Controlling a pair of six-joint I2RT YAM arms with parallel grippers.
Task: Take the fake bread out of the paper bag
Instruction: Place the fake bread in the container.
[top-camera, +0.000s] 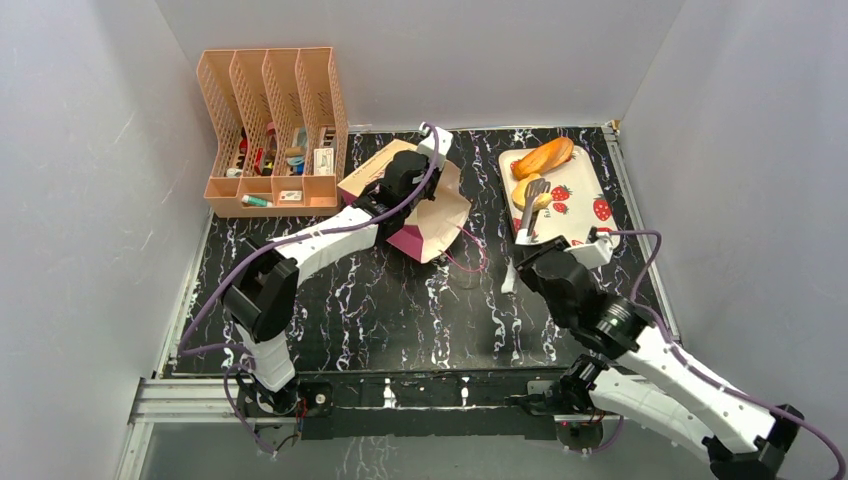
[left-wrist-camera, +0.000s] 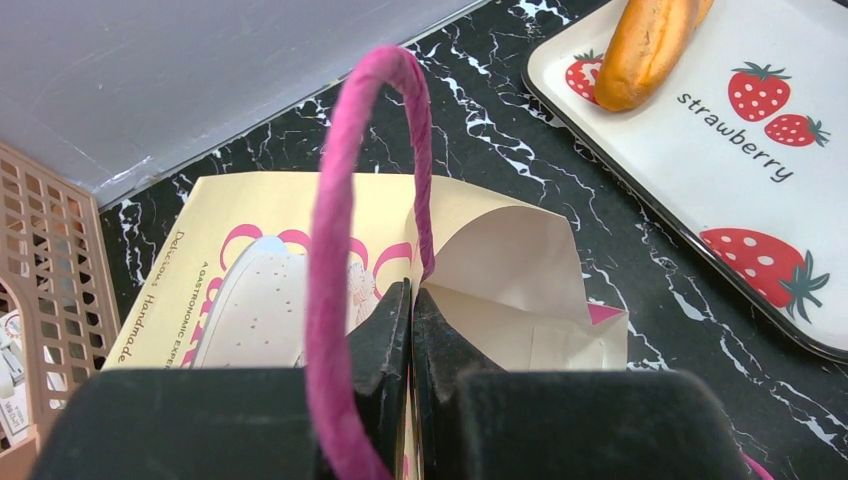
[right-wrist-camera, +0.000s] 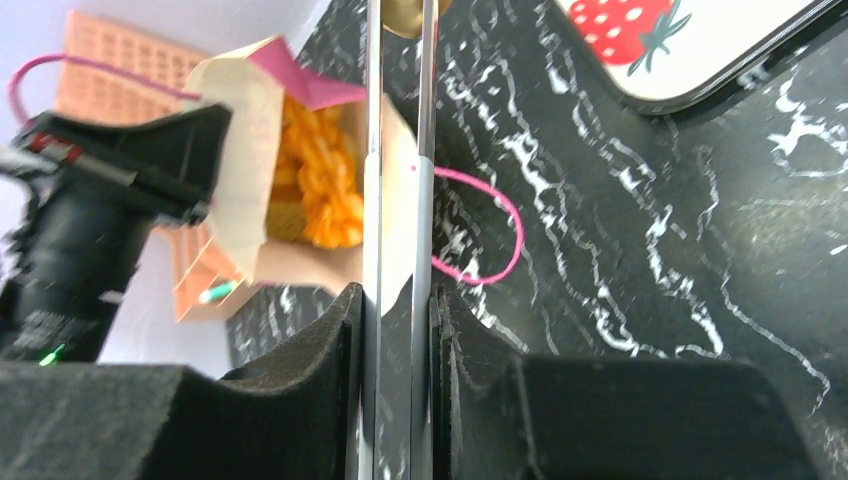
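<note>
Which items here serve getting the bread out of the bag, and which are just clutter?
In play: paper bag, bread inside it, tongs in right end effector, strawberry tray with a loaf.
Lying about: peach file rack, its small items.

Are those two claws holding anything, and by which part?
The left gripper pinches the paper bag at its top rim, beside the pink handle. The right gripper clamps metal tongs across both arms.

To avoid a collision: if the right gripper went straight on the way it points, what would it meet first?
Probably the white strawberry-printed tray: the metal tongs held by the right gripper carry a yellow bread piece in the air. Depth is unclear.
</note>
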